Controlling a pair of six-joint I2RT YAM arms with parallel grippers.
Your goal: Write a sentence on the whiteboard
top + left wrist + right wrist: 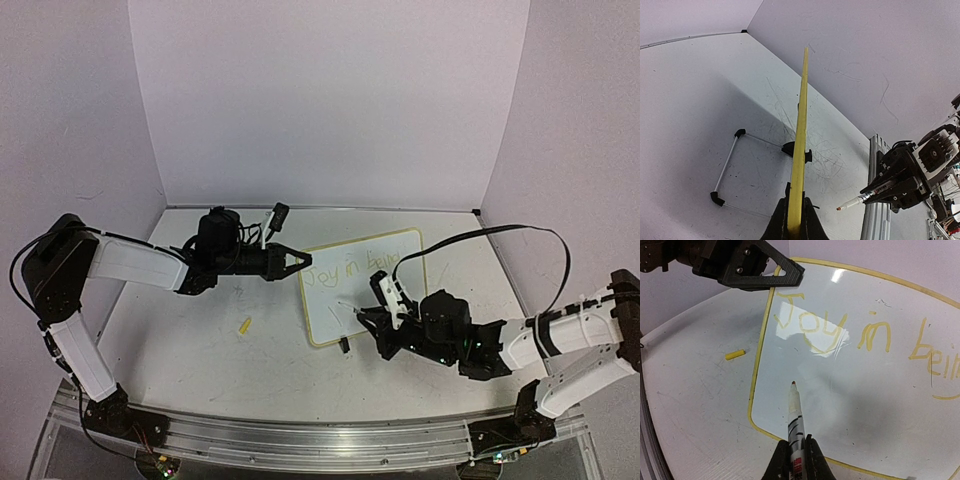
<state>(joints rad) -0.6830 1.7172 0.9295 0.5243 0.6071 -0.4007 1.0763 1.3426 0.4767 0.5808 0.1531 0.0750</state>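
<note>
Whiteboard (325, 320) mid-table. I have left gripper (300, 262) clamped on its left rim, right gripper (794, 452) pinching pen (795, 415), tip over blank near-left area. Board judged light, stiff, slick: hold by rim only.

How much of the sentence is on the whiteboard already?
Done: yellow handwriting "Joy in being" on the white yellow-rimmed whiteboard. In hand: left jaws clamp its edge; right jaws grip the white marker pen, tip under "Joy". Left: lower half blank.
</note>
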